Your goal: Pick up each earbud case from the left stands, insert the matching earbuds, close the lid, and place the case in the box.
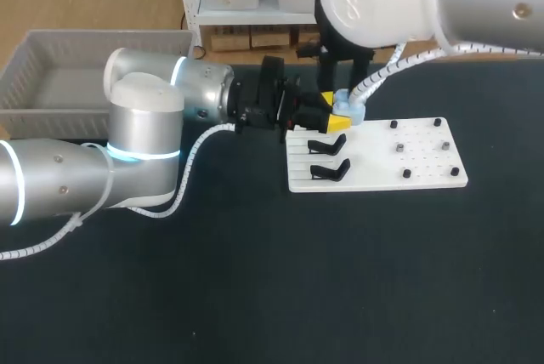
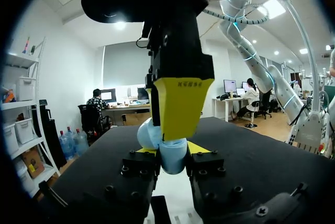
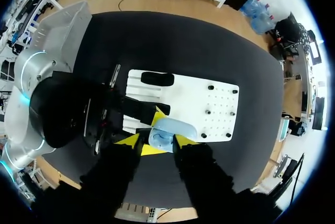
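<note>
A light blue earbud case [image 1: 351, 107] is held just above the far left corner of the white board [image 1: 425, 168]. My left gripper [image 1: 335, 112] comes in level from the left and is shut on it. In the left wrist view the case [image 2: 148, 135] sits between that gripper's [image 2: 171, 156] yellow tips. My right gripper [image 1: 346, 90] hangs straight down over the case, open. In its own view the case [image 3: 170, 129] lies between its [image 3: 156, 143] spread tips. Its yellow finger [image 2: 180, 103] covers the case's front in the left wrist view.
Two empty black stands [image 1: 327, 145] [image 1: 330, 170] sit on the board's left side. Small pegs and grey bits [image 1: 399, 150] dot its right side. A grey box [image 1: 51, 66] stands at the table's far left. The black tabletop in front of the board is bare.
</note>
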You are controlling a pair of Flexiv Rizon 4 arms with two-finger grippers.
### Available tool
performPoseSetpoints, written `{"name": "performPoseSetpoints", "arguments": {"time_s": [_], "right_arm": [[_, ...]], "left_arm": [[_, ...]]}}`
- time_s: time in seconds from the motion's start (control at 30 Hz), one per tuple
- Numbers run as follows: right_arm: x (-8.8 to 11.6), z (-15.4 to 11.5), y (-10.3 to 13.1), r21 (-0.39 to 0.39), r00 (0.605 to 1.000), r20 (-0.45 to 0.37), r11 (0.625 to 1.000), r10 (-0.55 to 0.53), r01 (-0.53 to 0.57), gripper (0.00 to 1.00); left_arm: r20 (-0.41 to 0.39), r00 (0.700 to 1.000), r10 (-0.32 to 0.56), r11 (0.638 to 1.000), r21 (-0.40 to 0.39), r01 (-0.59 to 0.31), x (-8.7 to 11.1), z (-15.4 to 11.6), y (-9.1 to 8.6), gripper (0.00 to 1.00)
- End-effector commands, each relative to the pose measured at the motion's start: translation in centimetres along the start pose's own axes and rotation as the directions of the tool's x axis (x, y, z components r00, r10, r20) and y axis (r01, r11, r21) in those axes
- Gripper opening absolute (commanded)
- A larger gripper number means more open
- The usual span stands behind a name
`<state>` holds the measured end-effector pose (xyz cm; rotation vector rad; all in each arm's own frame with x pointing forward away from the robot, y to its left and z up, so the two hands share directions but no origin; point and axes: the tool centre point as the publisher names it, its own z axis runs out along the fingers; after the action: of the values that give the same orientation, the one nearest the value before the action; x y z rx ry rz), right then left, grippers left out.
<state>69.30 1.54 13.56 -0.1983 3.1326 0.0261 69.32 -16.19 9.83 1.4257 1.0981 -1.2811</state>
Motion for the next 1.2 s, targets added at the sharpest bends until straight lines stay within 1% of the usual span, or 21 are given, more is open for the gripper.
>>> {"name": "performPoseSetpoints", "arguments": {"time_s": [0.03, 0.13, 0.17, 0.2, 0.23, 0.27, 0.3, 0.37, 0.4, 0.43, 0.47, 0.57, 0.67, 0.83, 0.97, 1.2], "right_arm": [[0.9, -1.3, -0.8, -0.031, 1.0, 0.012, 0.999, 0.008, -0.007, 1.0], [1.3, -2.3, -1.2, -0.078, 1.0, 0.006, 0.997, 0.03, -0.029, 1.0], [1.2, -2.8, -1.4, -0.105, 0.999, -0.002, 0.993, 0.049, -0.049, 1.0], [1.1, -3.0, -1.6, -0.116, 0.998, -0.003, 0.991, 0.061, -0.061, 1.0], [0.8, -3.3, -1.8, -0.131, 0.996, -0.002, 0.988, 0.086, -0.086, 1.0], [0.2, -3.6, -2.3, -0.14, 0.991, 0.015, 0.982, 0.133, -0.129, 1.0], [-0.1, -3.6, -2.5, -0.142, 0.987, 0.026, 0.978, 0.156, -0.151, 1.0], [-1.7, -3.7, -3.5, -0.168, 0.962, 0.043, 0.951, 0.27, -0.26, 1.0], [-2.1, -3.8, -3.7, -0.179, 0.954, 0.042, 0.941, 0.298, -0.286, 1.0], [-2.8, -3.7, -4.2, -0.194, 0.936, 0.038, 0.922, 0.349, -0.335, 1.0], [-3.5, -3.4, -4.6, -0.202, 0.922, 0.042, 0.907, 0.385, -0.369, 1.0], [-4.7, -2.5, -5.6, -0.211, 0.893, 0.045, 0.878, 0.447, -0.429, 1.0], [-5.3, -1.4, -6.3, -0.19, 0.878, 0.046, 0.867, 0.477, -0.461, 1.0], [-5.2, 0.0, -6.9, -0.154, 0.871, 0.033, 0.864, 0.49, -0.48, 1.0], [-4.6, 1.2, -7.1, -0.123, 0.873, 0.008, 0.867, 0.488, -0.483, 1.0], [-3.0, 2.6, -7.3, -0.084, 0.878, -0.032, 0.874, 0.478, -0.479, 1.0]], "left_arm": [[0.0, 1.0, 0.0, 1.0, 0.001, 0.0, 0.0, 0.0, -0.1, 0.0], [0.0, 1.0, 0.0, 1.0, 0.001, 0.0, 0.0, 0.0, -0.1, 0.0], [0.0, 1.0, 0.0, 1.0, 0.001, 0.0, 0.0, 0.0, -0.1, 0.0], [0.0, 1.0, 0.0, 1.0, 0.001, 0.0, 0.0, 0.0, -0.1, 0.0], [0.0, 1.0, 0.0, 1.0, 0.001, 0.0, 0.0, 0.0, -0.1, 0.0], [0.0, 1.0, 0.0, 1.0, 0.001, 0.0, 0.0, 0.0, -0.1, 0.0], [0.0, 1.0, 0.0, 1.0, 0.001, 0.0, 0.0, 0.0, -0.1, 0.0], [0.0, 1.0, 0.0, 1.0, 0.001, 0.0, 0.0, 0.0, -0.1, 0.0], [0.0, 1.0, 0.0, 1.0, 0.001, 0.0, 0.0, 0.0, -0.1, 0.0], [0.0, 1.0, 0.0, 1.0, 0.001, 0.0, 0.0, 0.0, -0.1, 0.0], [0.0, 1.0, 0.0, 1.0, 0.001, 0.0, 0.0, 0.0, -0.1, 0.0], [0.0, 1.0, 0.0, 1.0, 0.001, 0.0, 0.0, 0.0, -0.1, 0.0], [0.0, 1.0, 0.0, 1.0, 0.001, 0.0, 0.0, 0.0, -0.1, 0.0], [0.0, 1.0, 0.0, 1.0, 0.001, 0.0, 0.0, 0.0, -0.1, 0.0], [0.0, 1.0, 0.0, 1.0, 0.001, 0.0, 0.0, 0.0, -0.1, 0.0], [0.0, 1.0, 0.0, 1.0, 0.001, 0.0, 0.0, 0.0, -0.1, 0.0]]}}
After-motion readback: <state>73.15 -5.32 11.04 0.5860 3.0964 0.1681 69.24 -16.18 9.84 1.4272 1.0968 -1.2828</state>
